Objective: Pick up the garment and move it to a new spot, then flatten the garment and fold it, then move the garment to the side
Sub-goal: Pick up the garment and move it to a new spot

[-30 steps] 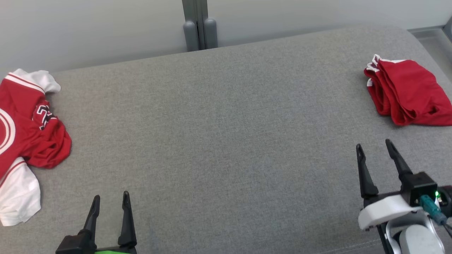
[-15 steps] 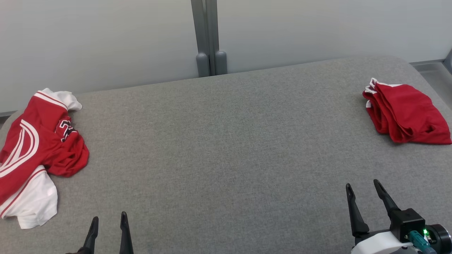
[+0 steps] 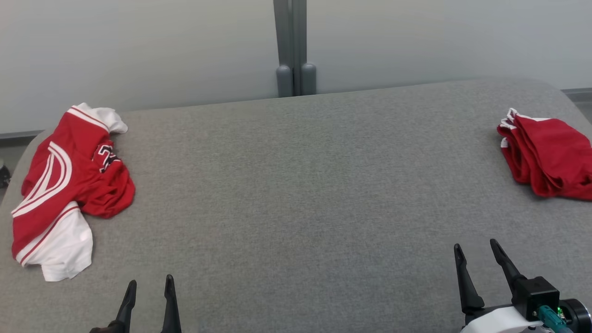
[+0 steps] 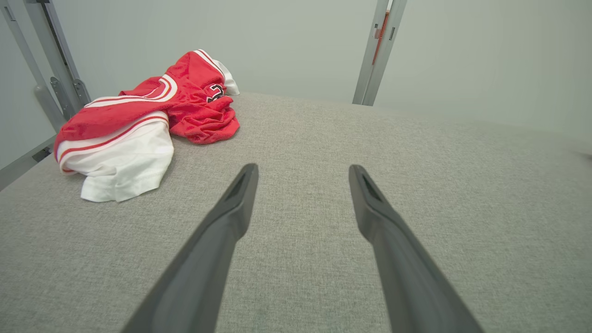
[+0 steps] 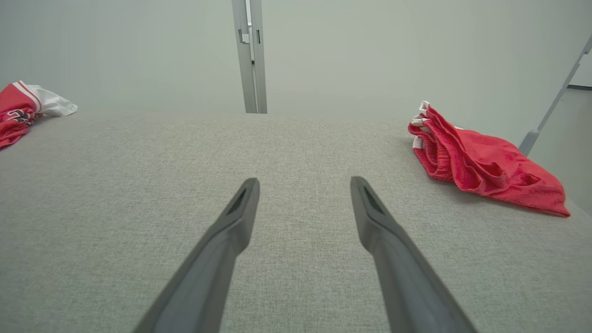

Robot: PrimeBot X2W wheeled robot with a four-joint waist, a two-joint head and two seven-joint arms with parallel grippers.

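Grey padded surface [image 3: 296,185] stands before a pale wall. On it the crumpled red and white jersey [image 3: 69,180] lies at 9 o'clock and a folded red garment [image 3: 550,159] at 3 o'clock. The left end effector [image 3: 151,279] and right end effector [image 3: 475,243] are both released and hold nothing. Since one second ago the head camera has turned; the garments lie as before.

The jersey [image 3: 64,185] lies on the pad [image 3: 296,194] at its left edge. The folded garment [image 3: 550,162] lies on the pad at the right edge, well apart from the jersey. Behind the pad stands a wall [image 3: 138,51], with a post [image 3: 296,46] at its middle. The left gripper [image 3: 151,279] is over the near edge, right of the jersey. The right gripper [image 3: 475,243] is before the folded garment.
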